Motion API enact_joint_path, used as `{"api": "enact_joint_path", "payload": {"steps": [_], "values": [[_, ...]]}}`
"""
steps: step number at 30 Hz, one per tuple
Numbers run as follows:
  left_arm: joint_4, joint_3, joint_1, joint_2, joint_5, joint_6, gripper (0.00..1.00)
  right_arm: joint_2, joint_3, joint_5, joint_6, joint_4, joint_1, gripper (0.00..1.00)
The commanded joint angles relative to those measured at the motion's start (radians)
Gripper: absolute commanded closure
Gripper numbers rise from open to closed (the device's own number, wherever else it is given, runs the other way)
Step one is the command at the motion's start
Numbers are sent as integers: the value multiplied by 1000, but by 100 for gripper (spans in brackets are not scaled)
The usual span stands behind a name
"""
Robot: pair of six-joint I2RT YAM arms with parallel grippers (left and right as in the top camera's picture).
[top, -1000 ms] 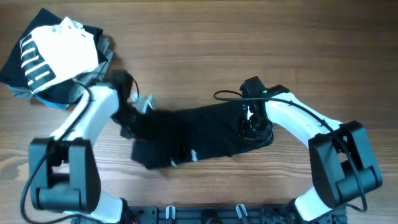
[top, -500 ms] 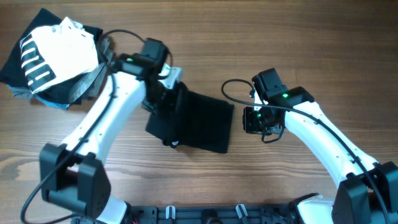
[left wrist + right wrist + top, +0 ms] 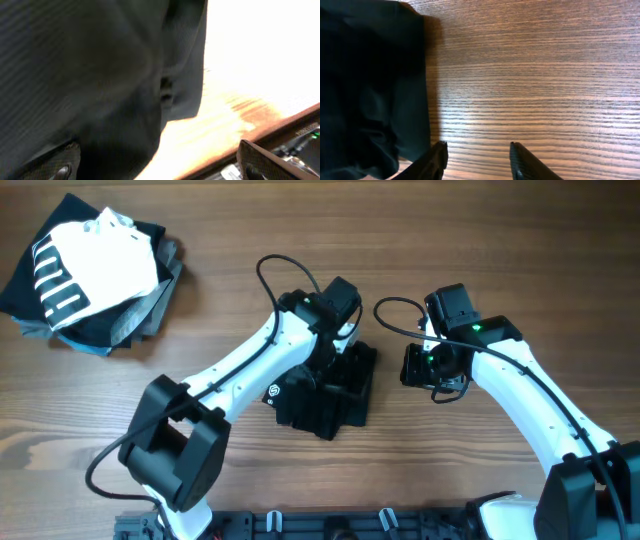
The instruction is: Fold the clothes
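The clothes, a black T-shirt (image 3: 318,402), lie folded into a compact bundle on the wooden table (image 3: 480,240) at mid-table. My left gripper (image 3: 338,365) hovers over the bundle's upper right part. In the left wrist view its fingers (image 3: 60,166) stand wide apart, with loose black fabric (image 3: 90,75) below and nothing pinched. My right gripper (image 3: 425,370) sits just right of the bundle. In the right wrist view, the right gripper (image 3: 477,150) is open over bare wood, with the shirt's edge (image 3: 370,90) by its left finger.
A pile of other garments (image 3: 90,275), topped by a white one, lies at the table's far left corner. Cables loop above both wrists.
My left arm swung right, carrying the shirt's left side over the rest, then its jaws opened and released the fabric. My right gripper let go, opened and drew off to the right.
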Motion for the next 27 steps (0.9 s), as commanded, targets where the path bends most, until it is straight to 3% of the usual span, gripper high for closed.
{"api": "enact_joint_path", "payload": {"steps": [1, 5, 6, 7, 8, 9, 13, 16, 19, 21, 25, 27], "values": [[-117, 177, 83, -23, -35, 1, 0, -9, 16, -9, -34, 8, -2, 52], [-143, 233, 165, -39, -106, 64, 0, -9, 16, -9, -32, 10, -2, 51], [-141, 230, 191, -38, -104, 87, 9, -9, 16, -9, -32, 10, -2, 51], [-137, 215, 214, -32, -108, 101, 49, -9, 16, -9, -31, 11, -2, 50], [-133, 195, 234, -25, -107, 109, 76, -9, 16, -9, -31, 11, -2, 49], [-121, 172, 245, -18, -103, 109, 96, -9, 16, -9, -31, 11, -2, 48], [49, -13, 221, 21, 114, 109, 96, -9, 16, -9, -19, 14, -2, 47], [241, -144, 106, 31, 295, 109, 96, -9, 16, -8, 15, 24, -2, 46], [304, -162, 19, 35, 283, 105, 96, -9, 16, -9, 29, 25, -2, 46], [317, -150, -11, 31, 292, 18, 96, -9, 16, -9, 28, 19, -2, 46], [259, -55, 28, 4, 292, 4, 96, -9, 16, -11, 11, 21, -2, 47], [177, -10, 71, -24, 259, 4, 96, -9, 16, -93, -143, 56, -2, 47]]}}
